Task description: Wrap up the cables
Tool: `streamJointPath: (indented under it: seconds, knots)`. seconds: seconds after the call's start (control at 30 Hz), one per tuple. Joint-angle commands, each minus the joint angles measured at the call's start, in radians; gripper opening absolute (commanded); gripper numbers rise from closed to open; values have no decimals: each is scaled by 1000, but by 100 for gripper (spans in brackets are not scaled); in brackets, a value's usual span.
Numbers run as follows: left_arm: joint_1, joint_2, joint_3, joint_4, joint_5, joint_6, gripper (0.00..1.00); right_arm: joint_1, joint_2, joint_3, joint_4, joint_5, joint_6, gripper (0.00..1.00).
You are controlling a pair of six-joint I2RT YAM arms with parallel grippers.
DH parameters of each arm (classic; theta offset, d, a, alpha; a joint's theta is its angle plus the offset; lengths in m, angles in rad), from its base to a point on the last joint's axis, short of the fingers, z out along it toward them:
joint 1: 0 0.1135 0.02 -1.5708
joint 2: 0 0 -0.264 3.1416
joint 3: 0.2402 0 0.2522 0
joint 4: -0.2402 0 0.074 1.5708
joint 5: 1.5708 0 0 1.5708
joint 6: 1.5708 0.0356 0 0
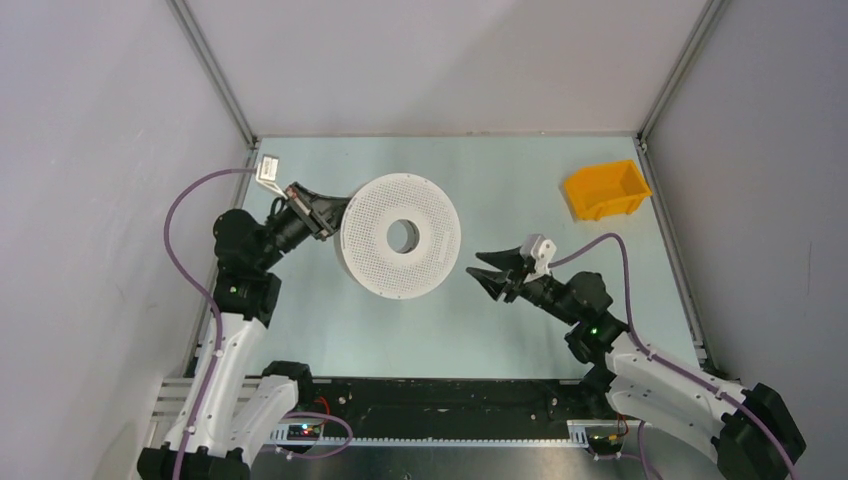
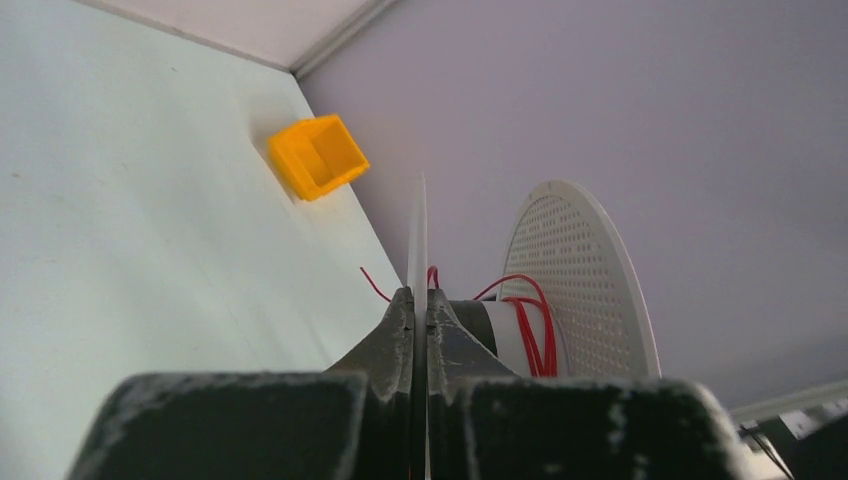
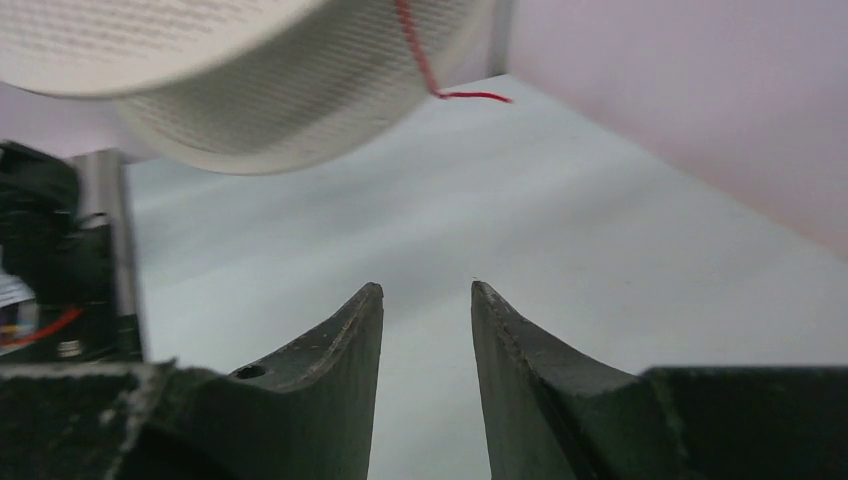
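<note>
The pale grey perforated spool (image 1: 380,215) is held tilted at the table's back middle. My left gripper (image 1: 335,212) is shut on the edge of its near flange (image 2: 418,230), which shows as a thin white blade between the fingertips of the left gripper (image 2: 420,295). The thin red cable (image 2: 535,330) lies in a few loose turns round the core, next to the far flange (image 2: 575,270). My right gripper (image 1: 482,272) is open and empty just right of the spool. In the right wrist view the right gripper (image 3: 425,290) sits below the spool (image 3: 250,70), with a loose cable end (image 3: 425,65) hanging from it.
An orange bin (image 1: 605,190) stands at the back right near the wall; it also shows in the left wrist view (image 2: 318,155). Grey walls and metal posts enclose the pale green table (image 1: 520,330). Lilac arm cables loop beside each arm.
</note>
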Motion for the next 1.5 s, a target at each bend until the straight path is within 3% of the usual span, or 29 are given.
streamJointPath:
  seconds: [0.0, 0.1, 0.23, 0.6, 1.03, 1.47]
  knots:
    - [-4, 38, 110, 101, 163, -42, 0, -31, -28, -45, 233, 112, -247, 42]
    - [-46, 67, 132, 102, 239, 100, 0, -53, -46, -68, 261, 27, -320, 43]
    - [-56, 147, 190, 116, 317, 69, 0, -58, -95, -88, 296, -59, -355, 43]
    - [-64, 159, 195, 118, 333, 51, 0, -28, -95, -70, 401, -232, -389, 43]
    - [-66, 140, 179, 118, 326, 46, 0, 72, -45, 16, 306, -141, -368, 46]
    - [-66, 130, 174, 118, 321, 41, 0, 117, 56, 88, 285, -75, -379, 42]
